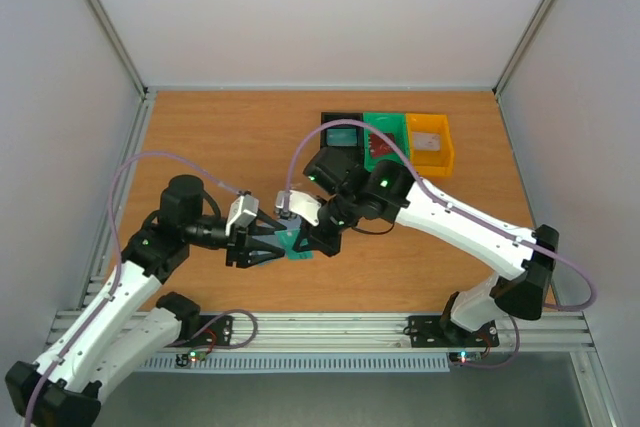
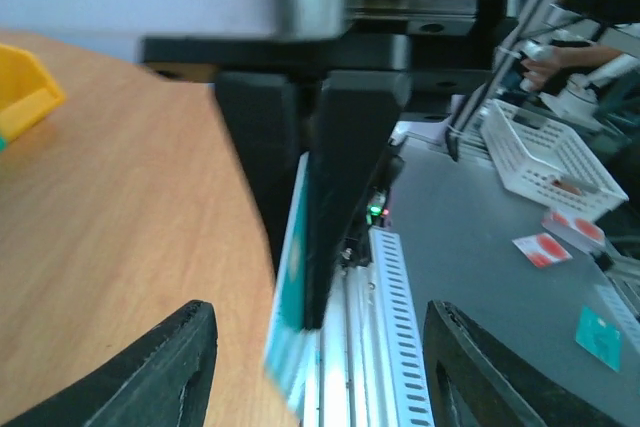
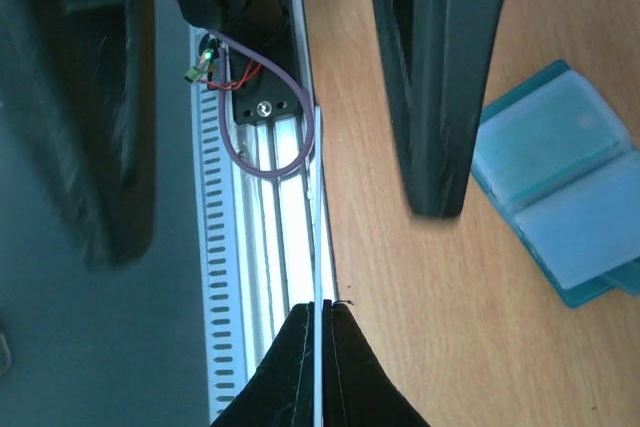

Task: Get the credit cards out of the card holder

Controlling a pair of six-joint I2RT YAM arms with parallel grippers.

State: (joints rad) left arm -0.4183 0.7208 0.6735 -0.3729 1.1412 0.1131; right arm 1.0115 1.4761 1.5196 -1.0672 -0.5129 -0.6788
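White walls close round a brown wooden desk [image 1: 200, 147], where two white-and-black arms reach in and meet near the middle. Toward the far edge a black plastic bin [image 1: 340, 118], a green one [image 1: 385, 116] and a yellow one [image 1: 432, 119] stand side by side. The left hand [image 1: 274, 248] is spread open, its fingers either side of the right hand [image 3: 322, 315], gripping nothing. The right hand is pinched tight on a thin teal-and-pale credit card [image 2: 288, 332], seen edge-on. The soft blue-grey card holder [image 3: 560, 197] lies open on the desk just beside them, pale pockets upward.
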